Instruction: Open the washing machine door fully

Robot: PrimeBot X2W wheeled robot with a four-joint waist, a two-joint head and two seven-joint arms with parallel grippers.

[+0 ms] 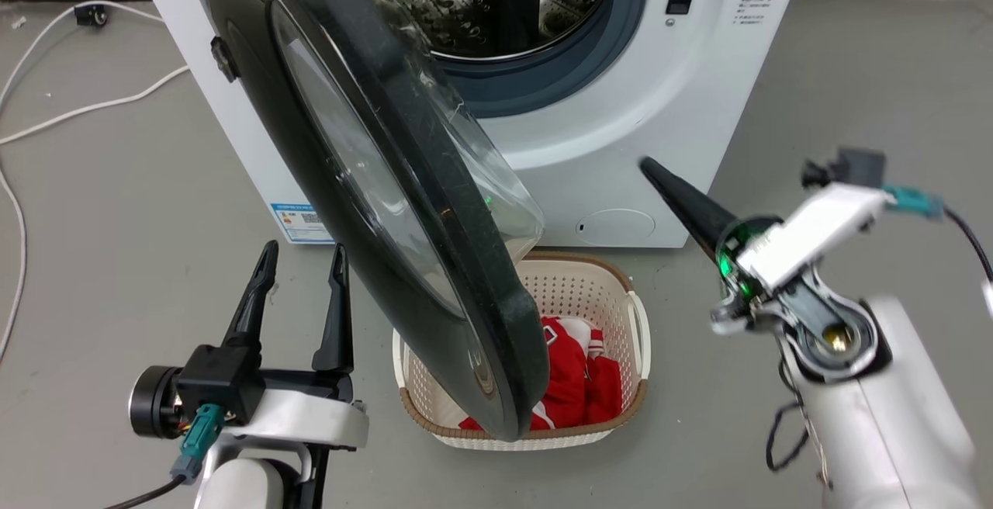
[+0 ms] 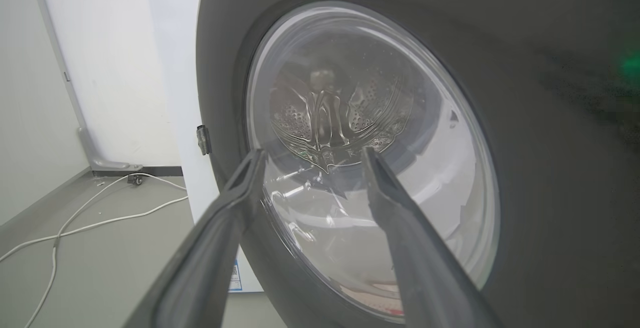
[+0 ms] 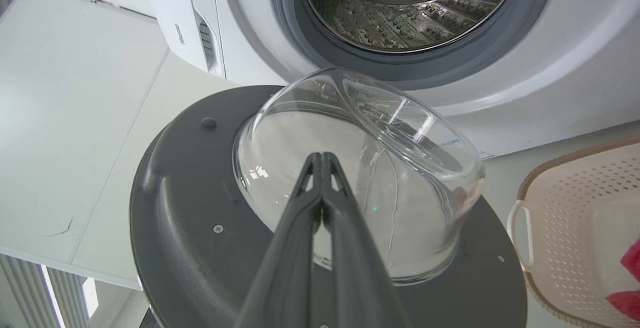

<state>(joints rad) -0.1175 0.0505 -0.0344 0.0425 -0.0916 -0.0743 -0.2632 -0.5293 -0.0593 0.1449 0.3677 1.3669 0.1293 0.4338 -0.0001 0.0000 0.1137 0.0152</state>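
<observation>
A big white front-loading washing machine (image 1: 621, 144) is seen at the top of the head view, standing on a grey floor (image 1: 814, 105); its large round shiny black door (image 1: 458, 245) is swung out away from the round hole, held on at the machine's left side; the door's free edge is seen in front of a cream plastic basket with little holes (image 1: 636, 323); a red and white cloth (image 1: 574, 369) is seen lying in the basket; the clear bulging glass bowl (image 1: 496, 183) in the middle of the door is pointed towards the machine; the shiny steel drum with holes (image 1: 496, 5) and the grey-blue rubber ring (image 1: 574, 67) around it are left uncovered; a blue label sticker (image 1: 299, 222) and a small round flap (image 1: 617, 226) are seen low on the machine's front; white cables (image 1: 77, 113) are laid on the floor to the left; the left gripper (image 1: 304, 251) is held low on the outer side of the door, its two dark fingers spread wide with nothing between them; in the left wrist view this gripper (image 2: 314, 152) is pointed at the door's glass; the right gripper (image 1: 655, 171) is held on the other side, apart from the door, its fingers pressed together with nothing between them; in the right wrist view it (image 3: 320, 157) is pointed at the glass bowl.
</observation>
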